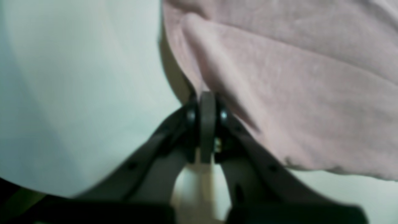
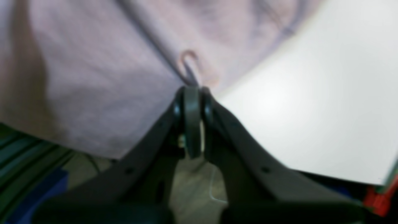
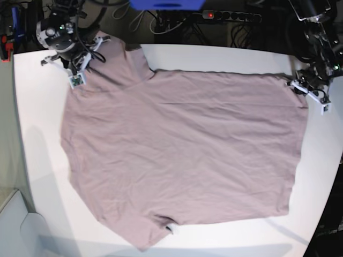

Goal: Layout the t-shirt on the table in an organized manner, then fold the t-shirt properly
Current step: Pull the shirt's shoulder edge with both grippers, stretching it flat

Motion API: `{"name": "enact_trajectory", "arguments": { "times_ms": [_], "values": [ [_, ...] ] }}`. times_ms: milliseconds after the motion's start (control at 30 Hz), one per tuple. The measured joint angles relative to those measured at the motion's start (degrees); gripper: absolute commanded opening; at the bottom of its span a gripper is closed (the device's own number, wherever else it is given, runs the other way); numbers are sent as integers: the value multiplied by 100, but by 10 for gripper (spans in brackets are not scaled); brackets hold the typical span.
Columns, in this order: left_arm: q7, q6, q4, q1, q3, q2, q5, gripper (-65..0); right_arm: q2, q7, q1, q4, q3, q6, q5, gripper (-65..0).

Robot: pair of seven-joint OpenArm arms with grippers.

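I've got the t-shirt (image 3: 182, 155) spread flat on the table (image 3: 37, 123), left gripper (image 1: 207, 96) and right gripper (image 2: 192, 90) each clamped on a far corner.

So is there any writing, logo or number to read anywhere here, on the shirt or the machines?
None can be read.
t-shirt: plain, no print.
table: no marks.
Small white pieces by each arm: too small to tell if there's anything to read.
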Motion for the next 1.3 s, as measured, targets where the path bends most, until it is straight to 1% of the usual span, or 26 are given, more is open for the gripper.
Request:
{"name": "enact_trajectory", "arguments": {
  "times_ms": [67,167,267,367,500,633,767,867,1000,1200,1300],
  "values": [
    [46,-7,103,-2,17,96,-9,-648,-4,13,20,76,-7,2,22,-650],
    [203,-17,166,-2,35,118,-31,-648,11,15,26,85,-11,2,22,-650],
    [313,-15,297,0,-2,291,-2,-648,4,13,-9,103,44,2,26,-650],
    [459,-17,483,2,33,461,-2,-648,-7,37,7,103,343,2,57,-650],
    [459,-17,592,15,39,673,-2,-648,-9,-7,199,101,774,2,26,-650],
    [433,2,603,11,280,660,-7,-648,7,37,361,101,1021,2,52,-650],
    [411,2,614,9,323,723,-24,-648,13,7,398,101,1270,2,39,-650],
    [345,2,640,7,496,844,-46,-648,125,20,409,101,1283,0,44,-650],
    [330,4,645,-35,647,992,-94,-648,138,15,376,101,1311,2,44,-650],
    [310,-22,667,70,643,960,-186,-649,138,17,317,101,1305,2,46,-650],
    [632,-68,861,227,525,898,-240,-649,138,35,245,101,1283,2,42,-650]
  ]
}}
